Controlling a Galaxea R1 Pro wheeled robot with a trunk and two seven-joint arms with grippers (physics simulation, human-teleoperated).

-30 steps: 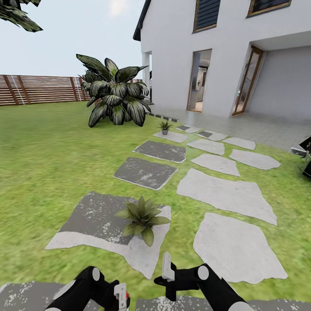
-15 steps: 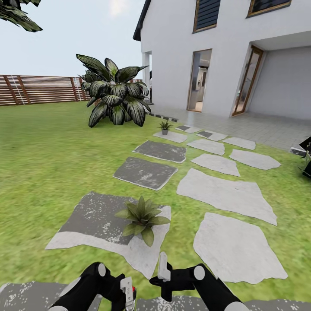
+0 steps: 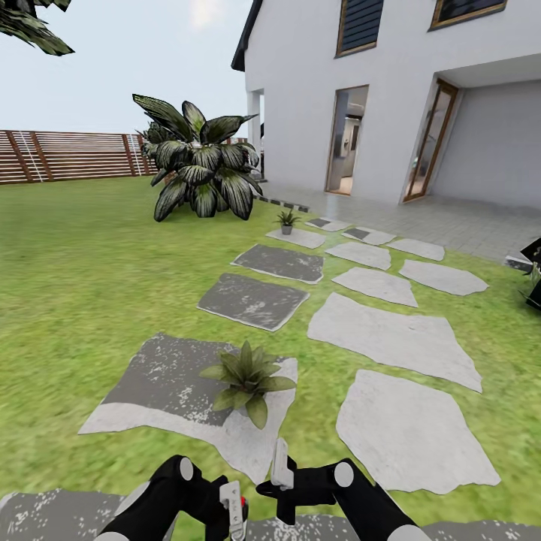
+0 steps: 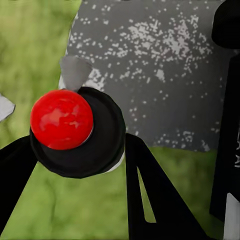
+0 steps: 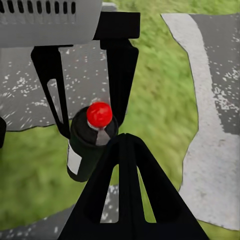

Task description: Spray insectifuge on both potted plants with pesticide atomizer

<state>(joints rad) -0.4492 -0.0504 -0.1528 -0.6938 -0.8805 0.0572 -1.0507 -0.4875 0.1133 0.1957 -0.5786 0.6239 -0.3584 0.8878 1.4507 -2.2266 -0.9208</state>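
Two potted plants (image 3: 246,379) (image 3: 286,220) on stepping stones (image 3: 391,336), open lawn (image 3: 83,263) around; left gripper (image 3: 233,511) clenched on atomizer (image 5: 90,142), right gripper (image 3: 280,481) jaws indeterminate.

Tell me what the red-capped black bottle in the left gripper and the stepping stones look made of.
Red-capped black bottle: probably plastic; the red cap has glossy highlights, the black body a smooth dull sheen. Stepping stones: rough matte stone or concrete, judging by irregular edges and grey-white speckling.
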